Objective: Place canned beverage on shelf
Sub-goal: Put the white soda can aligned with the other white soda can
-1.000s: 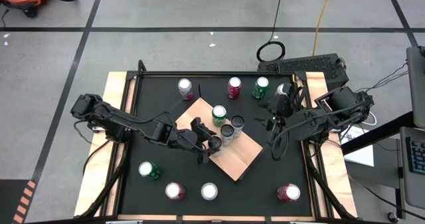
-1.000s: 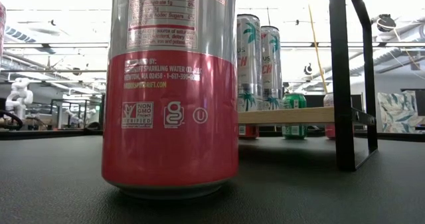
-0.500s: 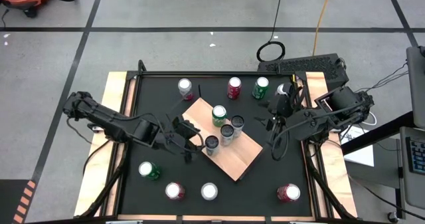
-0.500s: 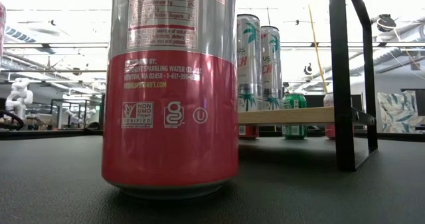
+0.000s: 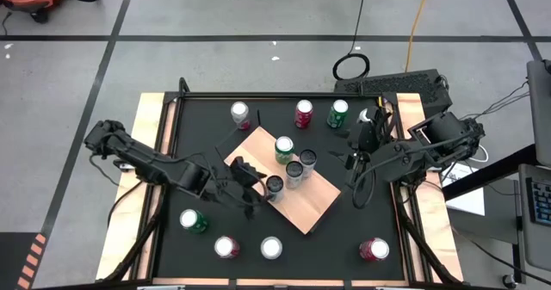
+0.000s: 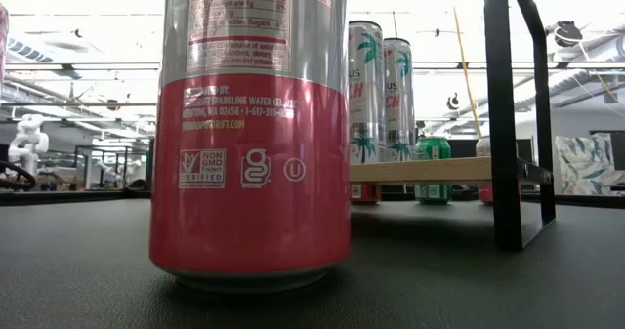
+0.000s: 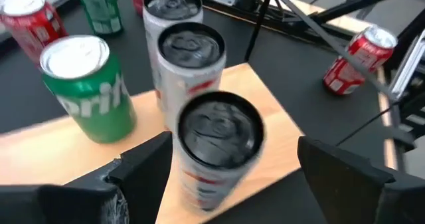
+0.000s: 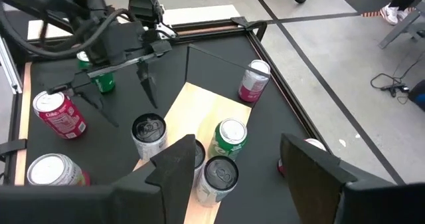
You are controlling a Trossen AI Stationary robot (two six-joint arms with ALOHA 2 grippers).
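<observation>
The shelf [image 5: 297, 195] is a tan board standing slantwise mid-table on black rods. Four cans stand upright on it: a green one [image 5: 284, 149] and three silver ones with dark tops [image 5: 307, 159] [image 5: 294, 171] [image 5: 275, 185]. My left gripper [image 5: 252, 178] hangs open over the shelf's left part, just short of the nearest silver can [image 7: 219, 144], which stands ahead of the spread fingers, untouched. My right gripper [image 5: 355, 148] is raised at the shelf's right side, open, with nothing between its fingers [image 8: 179, 167].
Loose cans stand on the black table: three along the far edge [image 5: 241, 114] [image 5: 304, 114] [image 5: 337, 114] and several along the near edge [image 5: 191, 221] [image 5: 226, 247] [image 5: 271, 248] [image 5: 374, 249]. One red and silver can [image 6: 249, 134] fills the low view's left half.
My left gripper has drawn back from the nearest silver can toward the table's left edge and is now moving in again, its fingers still spread. The can has stayed upright on the shelf.
</observation>
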